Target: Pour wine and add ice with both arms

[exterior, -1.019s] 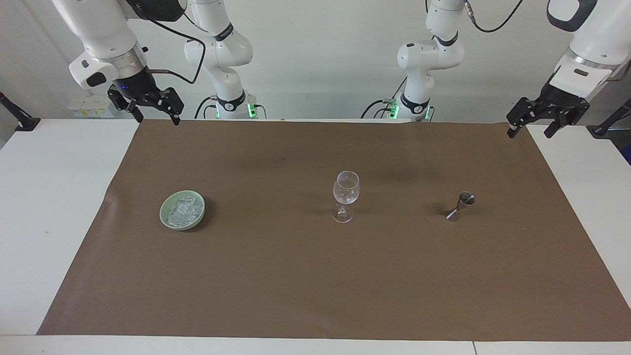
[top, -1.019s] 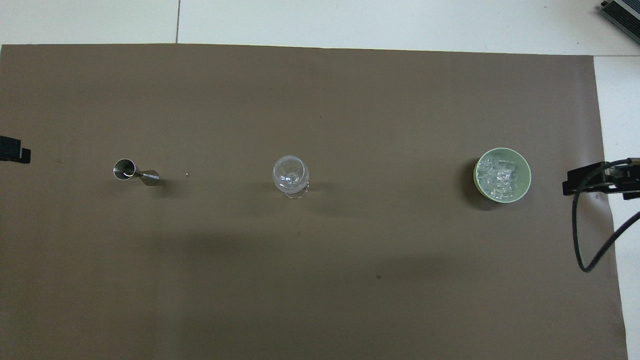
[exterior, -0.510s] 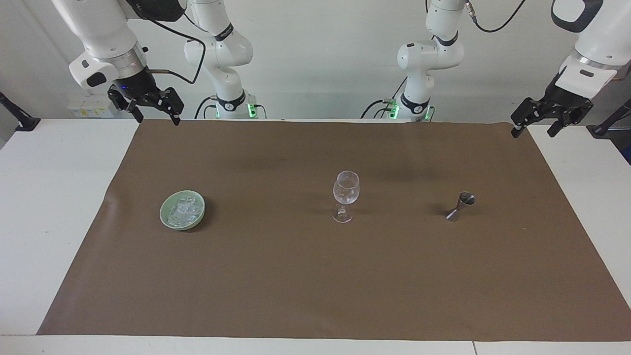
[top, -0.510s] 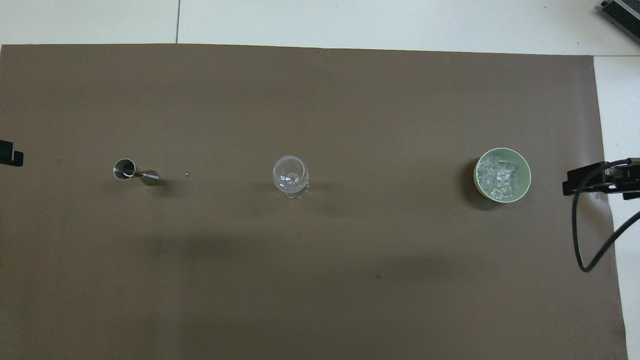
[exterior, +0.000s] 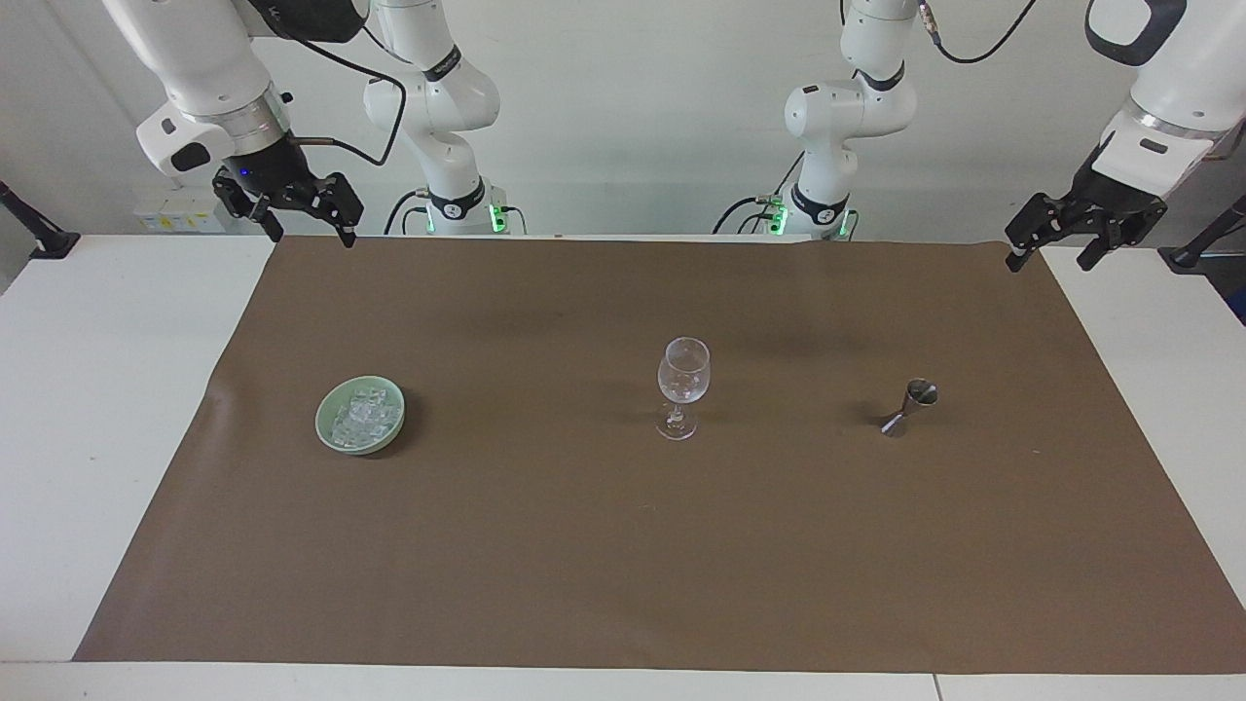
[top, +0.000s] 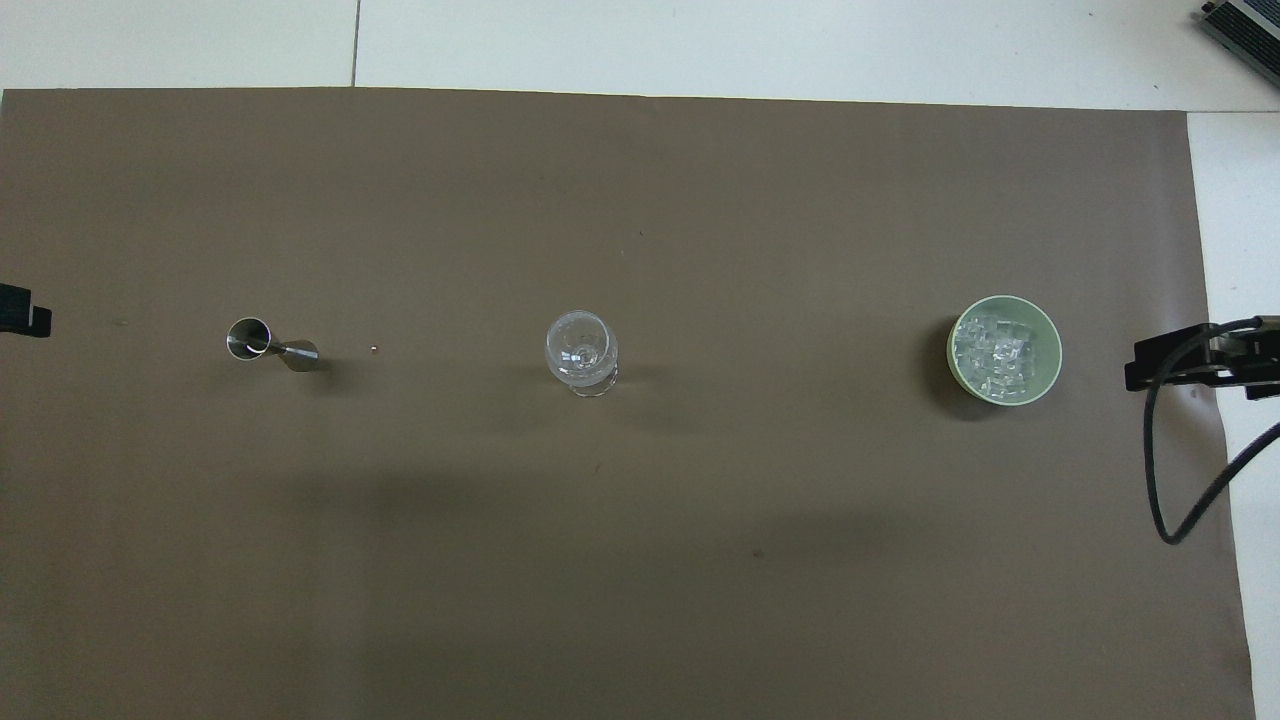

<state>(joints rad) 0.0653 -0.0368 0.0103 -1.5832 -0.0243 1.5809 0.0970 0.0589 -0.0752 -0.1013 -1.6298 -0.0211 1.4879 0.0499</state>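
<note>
Big white table (exterior: 107, 409) with a brown mat (exterior: 623, 545) covering most of it, plain white wall up top where the two arm bases sit.

The right arm (exterior: 209, 78) hangs its right gripper (exterior: 307, 232) over the middle of the mat's short side at its own end; fingers spread apart, nothing between them. Over at the middle of the other short side the left arm (exterior: 1163, 92) holds the left gripper (exterior: 1049, 258) above the mat's edge, fingers apart too and empty. Neither touches anything.

On the mat, all roughly in one row and well apart: a pale green bowl (exterior: 326, 433) toward the right arm's end with the ice (exterior: 364, 414) heaped inside, a clear wine glass (exterior: 683, 386) standing upright in the middle, and a small metal jigger (exterior: 910, 406) toward the left arm's end, tilted over.
</note>
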